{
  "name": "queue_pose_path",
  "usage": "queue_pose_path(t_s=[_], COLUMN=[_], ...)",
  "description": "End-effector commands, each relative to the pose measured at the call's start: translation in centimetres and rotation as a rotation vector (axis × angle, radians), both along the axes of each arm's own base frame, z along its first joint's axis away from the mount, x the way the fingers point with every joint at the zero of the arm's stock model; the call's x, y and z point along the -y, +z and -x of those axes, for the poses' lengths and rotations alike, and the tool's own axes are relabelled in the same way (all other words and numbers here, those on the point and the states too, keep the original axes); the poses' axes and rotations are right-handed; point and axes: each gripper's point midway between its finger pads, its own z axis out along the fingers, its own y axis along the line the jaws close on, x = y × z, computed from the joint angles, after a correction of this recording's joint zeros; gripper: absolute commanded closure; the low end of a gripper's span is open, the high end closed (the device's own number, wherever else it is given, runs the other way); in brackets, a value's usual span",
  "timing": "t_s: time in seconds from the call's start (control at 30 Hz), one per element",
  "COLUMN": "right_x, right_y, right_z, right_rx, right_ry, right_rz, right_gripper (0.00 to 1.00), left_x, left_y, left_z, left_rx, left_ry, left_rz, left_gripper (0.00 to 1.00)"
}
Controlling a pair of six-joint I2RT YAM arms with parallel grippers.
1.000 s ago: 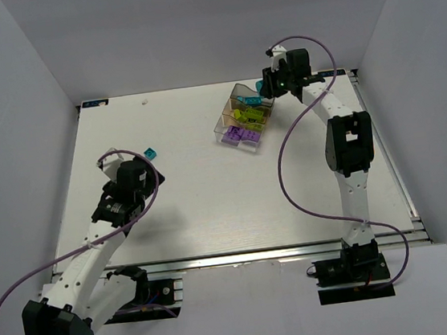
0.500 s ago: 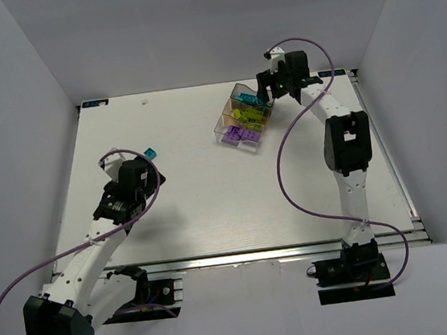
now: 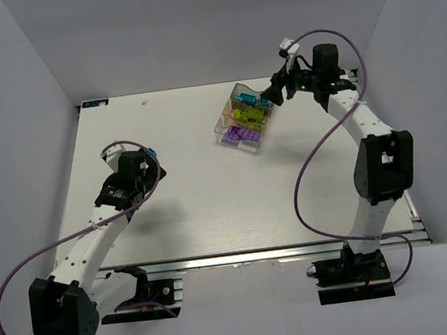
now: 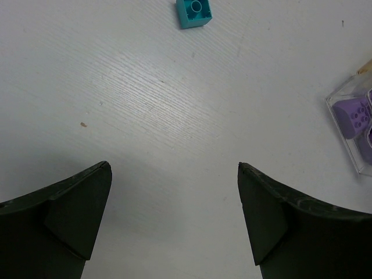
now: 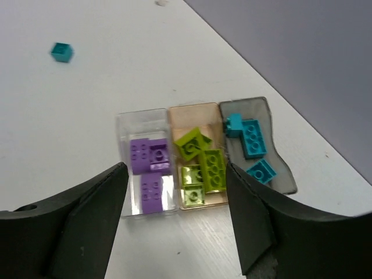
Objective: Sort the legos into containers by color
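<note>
Overhead, the left gripper point(image 3: 144, 168) hovered wide open and empty, just short of a loose teal brick point(image 3: 151, 152), the only piece out on the white table point(image 3: 212, 209). The brick was tiny here and crowded by the arm's cable point(image 3: 116, 148), so the gap between them was hard to judge. The right gripper point(image 3: 273, 95), also open and empty, hung over the far end of the clear tray point(image 3: 220, 126), well apart from that brick, which left the left arm plainly nearer.

From the left wrist, the brick lay straight ahead beyond the two dark fingers point(image 4: 75, 215). It was squarish and turned slightly off their line, with bare tabletop all round.

From the right wrist, purple bricks point(image 5: 148, 168), green bricks point(image 5: 200, 165) and teal bricks point(image 5: 253, 145) lay in separate compartments. The loose brick sat far off at upper left.
</note>
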Motion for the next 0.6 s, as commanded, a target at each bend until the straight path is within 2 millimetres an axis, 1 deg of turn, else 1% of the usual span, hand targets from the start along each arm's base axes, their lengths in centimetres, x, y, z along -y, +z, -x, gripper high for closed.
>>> queue_pose_path(t_s=[0.0,0.03,0.1,0.13,0.17,0.2,0.23,0.3,0.33,0.37,0.4,0.43,0.47,0.5,0.53,0.57], right_x=[-1.7,-1.5,-1.2,-1.0,-0.8,-0.7,-0.4,-0.3,-0.1,0.0,0.0,0.0,0.1,0.2,0.3,0.3], right_y=[1.7,1.6,1.2,0.7,0.5,-0.1,-0.7,-1.2,-1.0,-2.0,-2.2,-1.8,-2.5,-2.6,-2.5,-3.0], right_z=[4.4,5.3,6.3,7.2,7.5,8.1,9.0,10.0,10.7,11.5,12.0,12.5,13.0,13.2,13.5,13.8], right_rx=[0.004,0.016,-0.003,-0.031,-0.041,-0.062,-0.092,-0.119,-0.118,-0.147,-0.154,-0.150,-0.163,-0.165,-0.162,-0.174], right_ry=[0.159,0.157,0.139,0.132,0.122,0.118,0.112,0.111,0.111,0.110,0.110,0.107,0.103,0.098,0.094,0.091], right_rz=[-0.078,-0.083,-0.080,-0.076,-0.069,-0.058,-0.052,-0.046,-0.040,-0.041,-0.043,-0.049,-0.048,-0.048,-0.050,-0.047], right_gripper=[0.28,0.33,0.37,0.41,0.44,0.46,0.48,0.51,0.52,0.52,0.52,0.51,0.50,0.49,0.48,0.48], left_x=[0.4,0.3,0.2,0.1,0.0,-0.1,-0.4,-0.6,-0.8,-1.4,-1.3,-1.4,-1.7,-1.6,-1.3,-1.6], left_y=[1.0,1.0,0.2,0.1,0.0,-0.4,-0.3,-0.7,-1.4,-1.3,-1.6,-2.8,-2.7,-3.0,-3.4,-4.2], left_z=[-1.4,-1.7,-2.0,-2.2,-2.4,-2.6,-3.0,-3.4,-3.7,-4.1,-4.3,-4.6,-5.2,-5.4,-5.6,-6.2], left_rx=[0.015,0.012,-0.022,-0.026,-0.031,-0.046,-0.046,-0.062,-0.091,-0.102,-0.122,-0.168,-0.180,-0.202,-0.224,-0.269], left_ry=[-0.036,-0.035,-0.038,-0.037,-0.038,-0.039,-0.036,-0.038,-0.037,-0.035,-0.053,-0.065,-0.099,-0.127,-0.155,-0.181], left_rz=[0.028,0.031,0.030,0.032,0.034,0.035,0.037,0.049,0.048,0.040,0.047,0.044,0.028,0.025,0.030,0.004], left_gripper=[0.02,0.02,0.02,0.02,0.04,0.12,0.19,0.35,0.50,0.55,0.57,0.58,0.57,0.54,0.49,0.36])
